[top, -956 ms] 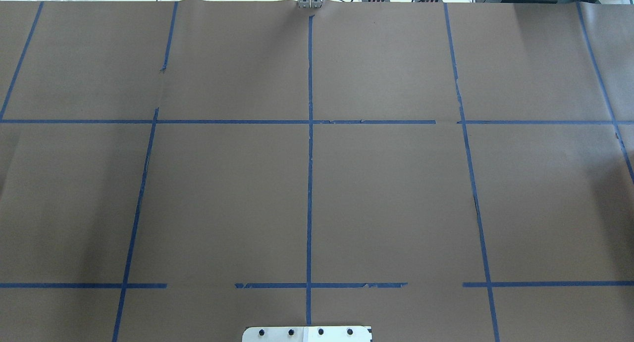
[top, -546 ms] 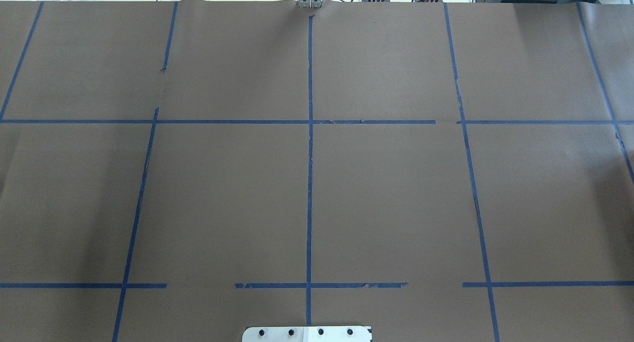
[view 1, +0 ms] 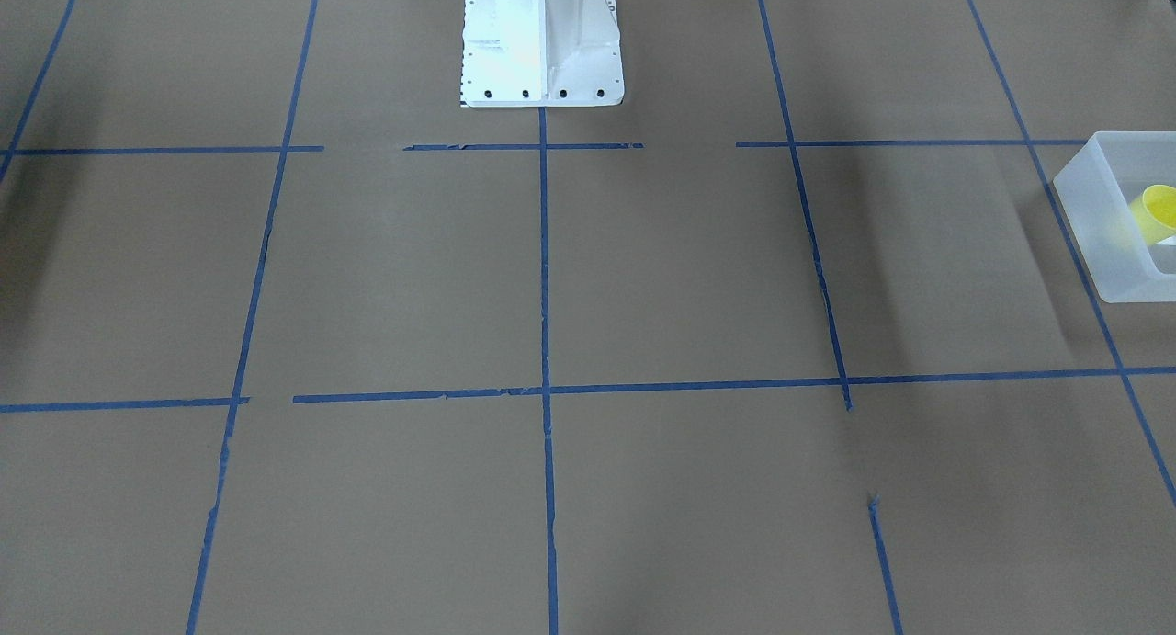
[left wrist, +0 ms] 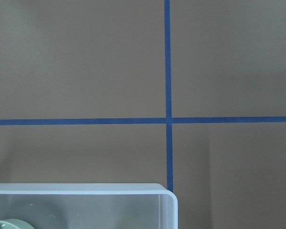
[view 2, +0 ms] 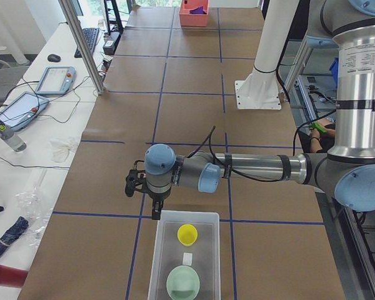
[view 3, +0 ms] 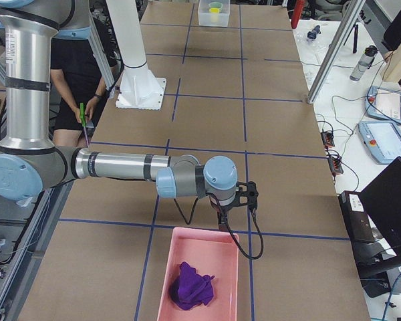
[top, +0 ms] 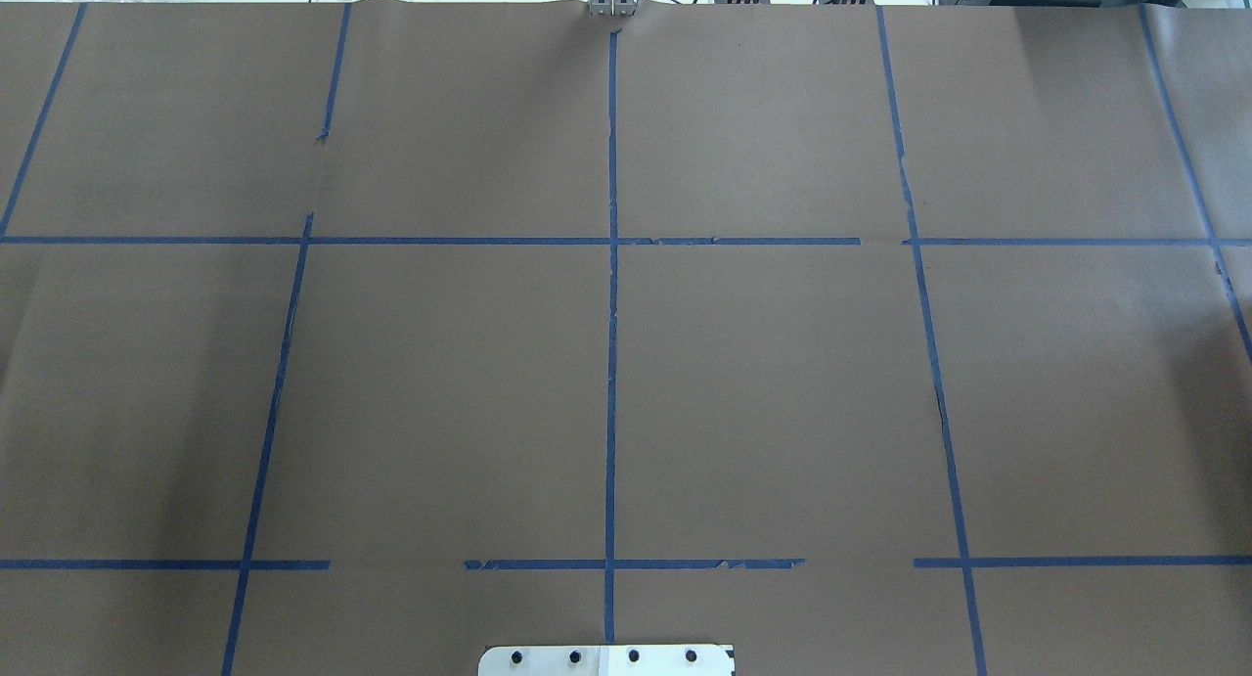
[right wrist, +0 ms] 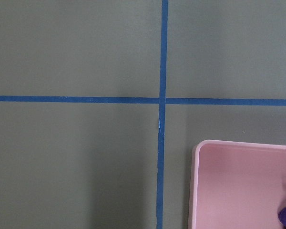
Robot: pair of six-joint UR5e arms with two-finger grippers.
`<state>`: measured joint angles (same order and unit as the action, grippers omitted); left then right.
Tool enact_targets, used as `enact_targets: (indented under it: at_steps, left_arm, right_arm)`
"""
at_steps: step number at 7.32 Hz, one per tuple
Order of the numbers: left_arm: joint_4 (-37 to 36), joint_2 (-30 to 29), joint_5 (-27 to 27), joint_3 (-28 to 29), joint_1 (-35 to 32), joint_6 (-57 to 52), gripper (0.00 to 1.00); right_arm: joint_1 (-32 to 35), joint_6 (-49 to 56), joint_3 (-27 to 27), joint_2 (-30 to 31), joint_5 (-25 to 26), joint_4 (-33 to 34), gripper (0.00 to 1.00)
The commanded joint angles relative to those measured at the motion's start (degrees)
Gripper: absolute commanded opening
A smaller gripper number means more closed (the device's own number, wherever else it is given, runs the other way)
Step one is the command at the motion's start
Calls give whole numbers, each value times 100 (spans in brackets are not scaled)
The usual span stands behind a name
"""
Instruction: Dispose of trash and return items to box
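The yellow cup (view 2: 187, 234) sits inside the frosted box (view 2: 185, 215) in the exterior left view, near a small white label and a pale green bowl (view 2: 182, 282). The cup (view 1: 1159, 210) and box (view 1: 1098, 226) also show at the right edge of the front-facing view. My left gripper (view 2: 155, 212) hangs just outside the box's far rim, pointing down; I cannot tell whether it is open or shut. The left wrist view shows the box's corner (left wrist: 86, 189) and bare paper. My right gripper (view 3: 222, 215) hangs just beyond a pink tray (view 3: 197, 231); I cannot tell its state.
The pink tray holds a crumpled purple thing (view 3: 192, 284); its corner shows in the right wrist view (right wrist: 243, 144). The brown paper table carries blue tape lines (top: 611, 363). A white post stands at the table's edge, between the arms. Tablets and cables lie on the side bench (view 2: 25, 106).
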<state>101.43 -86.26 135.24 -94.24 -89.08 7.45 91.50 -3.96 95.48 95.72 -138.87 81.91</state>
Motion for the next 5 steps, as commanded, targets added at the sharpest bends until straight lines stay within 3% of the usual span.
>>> enact_targets:
  at_steps: [1, 5]
  left_arm:
    - [0, 13, -68, -15, -22, -51, 100]
    - [-9, 30, -77, -50, -48, -69, 100]
  right_arm:
    - [0, 0, 6, -1, 0, 0, 100]
    - [0, 0, -3, 8, 0, 0, 100]
